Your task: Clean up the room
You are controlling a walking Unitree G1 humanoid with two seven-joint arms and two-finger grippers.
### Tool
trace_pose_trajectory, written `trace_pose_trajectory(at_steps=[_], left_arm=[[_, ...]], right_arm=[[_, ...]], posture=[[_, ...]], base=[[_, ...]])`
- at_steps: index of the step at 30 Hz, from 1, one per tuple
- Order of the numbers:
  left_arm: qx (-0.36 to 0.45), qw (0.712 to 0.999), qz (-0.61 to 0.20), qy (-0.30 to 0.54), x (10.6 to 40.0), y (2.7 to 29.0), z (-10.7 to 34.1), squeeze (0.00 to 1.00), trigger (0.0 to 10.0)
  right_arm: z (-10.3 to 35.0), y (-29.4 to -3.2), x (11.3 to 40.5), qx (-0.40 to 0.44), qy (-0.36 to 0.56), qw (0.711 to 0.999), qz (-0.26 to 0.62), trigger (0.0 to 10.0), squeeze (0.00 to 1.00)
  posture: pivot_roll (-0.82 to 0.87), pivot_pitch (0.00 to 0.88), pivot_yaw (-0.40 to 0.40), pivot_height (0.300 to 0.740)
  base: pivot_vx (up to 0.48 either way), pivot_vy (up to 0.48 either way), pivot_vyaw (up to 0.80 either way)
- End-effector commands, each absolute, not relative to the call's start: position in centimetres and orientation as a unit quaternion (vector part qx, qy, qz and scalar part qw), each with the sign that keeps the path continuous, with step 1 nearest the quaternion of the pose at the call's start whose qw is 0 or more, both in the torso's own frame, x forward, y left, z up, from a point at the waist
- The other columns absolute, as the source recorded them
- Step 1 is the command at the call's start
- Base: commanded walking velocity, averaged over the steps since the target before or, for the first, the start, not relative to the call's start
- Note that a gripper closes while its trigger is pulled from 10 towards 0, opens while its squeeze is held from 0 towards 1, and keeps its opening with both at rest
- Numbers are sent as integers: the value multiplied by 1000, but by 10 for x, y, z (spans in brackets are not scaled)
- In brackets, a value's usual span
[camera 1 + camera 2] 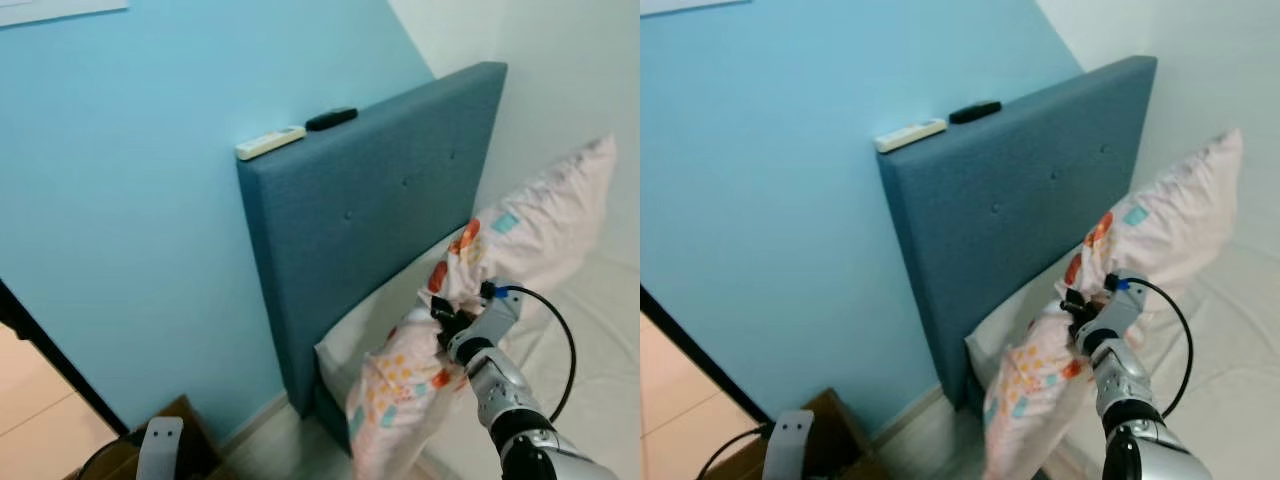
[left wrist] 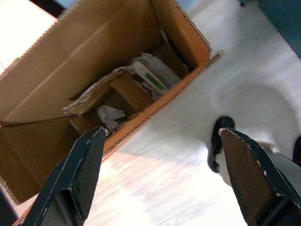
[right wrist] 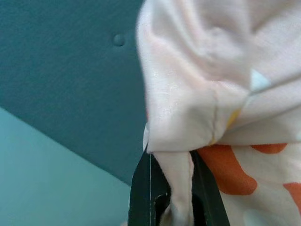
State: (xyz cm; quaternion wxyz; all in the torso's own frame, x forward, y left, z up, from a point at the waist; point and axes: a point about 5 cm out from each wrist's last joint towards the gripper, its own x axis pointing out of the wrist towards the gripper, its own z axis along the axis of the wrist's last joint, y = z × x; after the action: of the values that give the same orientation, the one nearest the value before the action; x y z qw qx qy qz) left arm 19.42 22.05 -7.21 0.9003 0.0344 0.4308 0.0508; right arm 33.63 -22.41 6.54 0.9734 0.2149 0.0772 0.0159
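- Nearest you, your left gripper (image 2: 160,174) hangs low with its fingers (image 2: 82,162) spread wide and nothing between them; below it lie the pale floor (image 2: 188,117) and an open cardboard box (image 2: 61,70) with crumpled paper scraps (image 2: 141,77) in the bottom. Treat this arm as idle.
- Further out, your right gripper (image 3: 171,188) has its fingers pinching a fold of the patterned pillow (image 1: 420,370). In the right wrist view, the pale cloth runs straight down between the two black fingers, so the hold is on fabric alone, probably not on the stuffing.
- The pillow sags from that pinch, its orange-and-teal printed bulk drooping over the head-end corner of the mattress (image 1: 345,345), just beside the headboard. It looks lifted by an edge so you can carry it onto the bed.
- Beyond the pinch, the pink far end of the same pillow stretches across the mattress toward the right wall.
- Farthest, on the headboard's top edge, rest a white remote (image 1: 270,142) and a black remote (image 1: 331,118), well apart from your fingers.
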Motion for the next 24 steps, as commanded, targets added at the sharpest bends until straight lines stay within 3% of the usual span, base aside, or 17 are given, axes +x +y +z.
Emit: trace_pose_trajectory(at_steps=[1, 8, 17, 24], left_arm=[[38, 895, 44, 442, 191, 219, -75, 0, 10000], [39, 893, 49, 446, 188, 219, -76, 0, 10000], [36, 894, 52, 443, 188, 220, -76, 0, 10000], [37, 892, 52, 448, 182, 221, -78, 0, 10000]], right_arm=[[71, -223, 340, 218, 60, 974, 23, 0, 0], [82, -220, 345, 229, 29, 973, 31, 0, 0], [90, -221, 350, 246, 10, 969, 33, 0, 0], [74, -219, 345, 207, 74, 975, 16, 0, 0]], posture=[[-33, 24, 57, 720], [-31, 29, 57, 720], [-28, 46, 61, 720], [-25, 67, 64, 720]], base=[[0, -465, 0], [0, -354, 0], [0, 0, 0], [0, 0, 0]])
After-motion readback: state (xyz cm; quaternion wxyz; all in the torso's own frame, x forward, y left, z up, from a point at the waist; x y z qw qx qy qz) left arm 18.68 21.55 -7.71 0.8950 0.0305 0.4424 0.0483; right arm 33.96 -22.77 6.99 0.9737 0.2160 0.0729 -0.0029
